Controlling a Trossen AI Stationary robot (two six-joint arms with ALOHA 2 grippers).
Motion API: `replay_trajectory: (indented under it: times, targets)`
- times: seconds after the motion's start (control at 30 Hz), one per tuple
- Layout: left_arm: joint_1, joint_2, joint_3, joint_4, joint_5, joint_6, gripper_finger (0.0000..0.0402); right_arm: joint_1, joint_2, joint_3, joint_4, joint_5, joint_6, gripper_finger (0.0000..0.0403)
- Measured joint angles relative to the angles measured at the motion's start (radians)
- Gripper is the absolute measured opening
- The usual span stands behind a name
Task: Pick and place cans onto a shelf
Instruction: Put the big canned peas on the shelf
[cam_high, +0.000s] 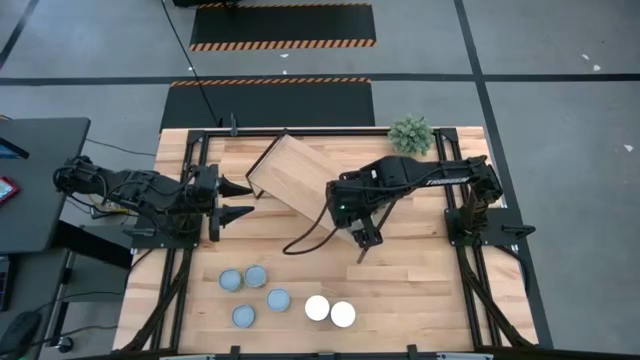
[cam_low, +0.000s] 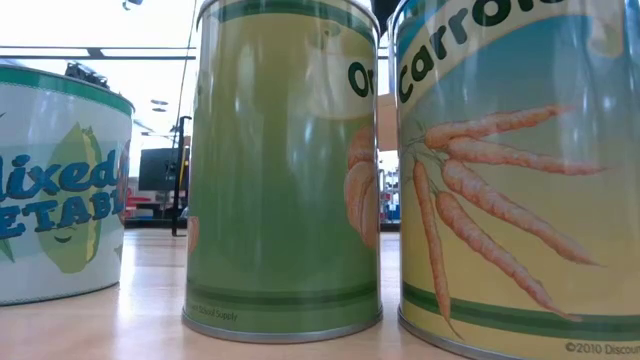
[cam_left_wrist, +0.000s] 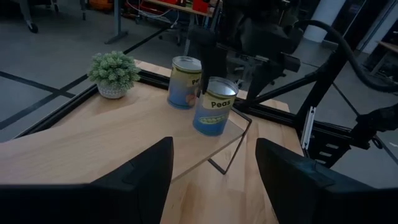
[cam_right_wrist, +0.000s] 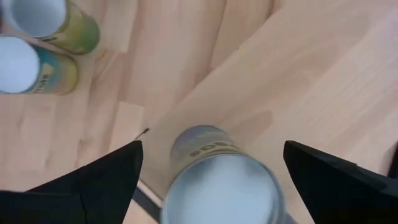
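Observation:
The shelf (cam_high: 290, 175), a light wood board on a thin black frame, stands slanted at the table's far middle. Two cans stand on its right end: a Peas can (cam_left_wrist: 214, 106) at the corner and another can (cam_left_wrist: 185, 81) behind it. In the high view my right arm hides both. My right gripper (cam_right_wrist: 214, 180) is open above the Peas can (cam_right_wrist: 221, 180), one finger on either side, apart from it. My left gripper (cam_high: 240, 200) is open and empty, left of the shelf. Several cans stand near the front edge, blue-grey tops (cam_high: 256, 275) and two white tops (cam_high: 330, 311).
A small potted plant (cam_high: 411, 134) stands at the far right corner. The low view is filled by three cans close up: mixed vegetables (cam_low: 50, 180), a green one (cam_low: 285, 170) and carrots (cam_low: 520, 170). A black cable (cam_high: 310, 240) loops out from my right arm.

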Motion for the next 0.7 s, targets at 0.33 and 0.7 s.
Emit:
replay_trajectory:
  times: [0.33,0.7]
  targets:
    - [0.000,0.000,0.000,0.000,0.000,0.022,0.0235,0.001,0.005,0.000,0.009,-0.106,-0.075,0.0378]
    - [0.000,0.000,0.000,0.000,0.000,0.025,0.0235,0.023,0.005,-0.001,0.007,-0.238,-0.090,0.0351]
